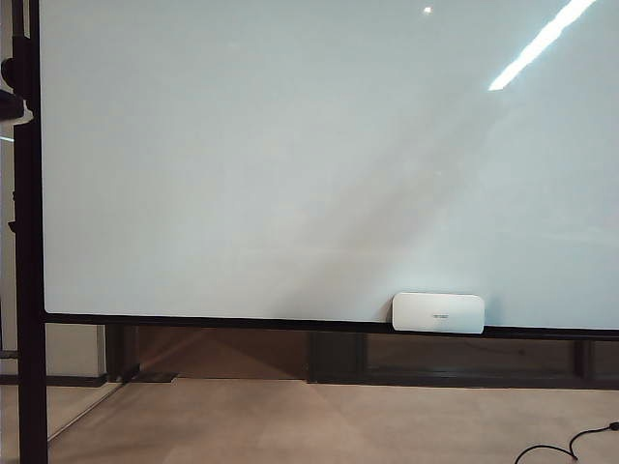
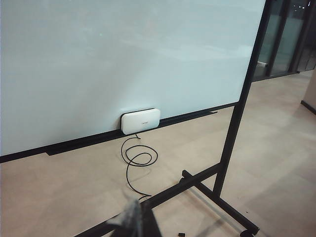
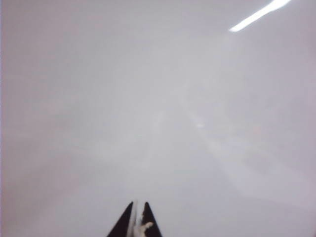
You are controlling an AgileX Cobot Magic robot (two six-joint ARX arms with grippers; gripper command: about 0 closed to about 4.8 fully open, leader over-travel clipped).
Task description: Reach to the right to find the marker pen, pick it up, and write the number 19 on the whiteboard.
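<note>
The whiteboard fills the exterior view, glossy white in a thin black frame. A gripper tip shows at the left edge of that view. In the left wrist view the whiteboard stands ahead, and my left gripper is a blurred dark tip above the floor, fingers together with nothing in them. In the right wrist view my right gripper points at the bare whiteboard from close by. Its two black tips stand almost together, nothing held. The marker pen and the number 19 are out of view.
A small white rounded block rests on the board's bottom rail, also seen as the block. A black cable coils on the floor below it. The black stand and its foot bars cross the floor. A black post runs up the left edge.
</note>
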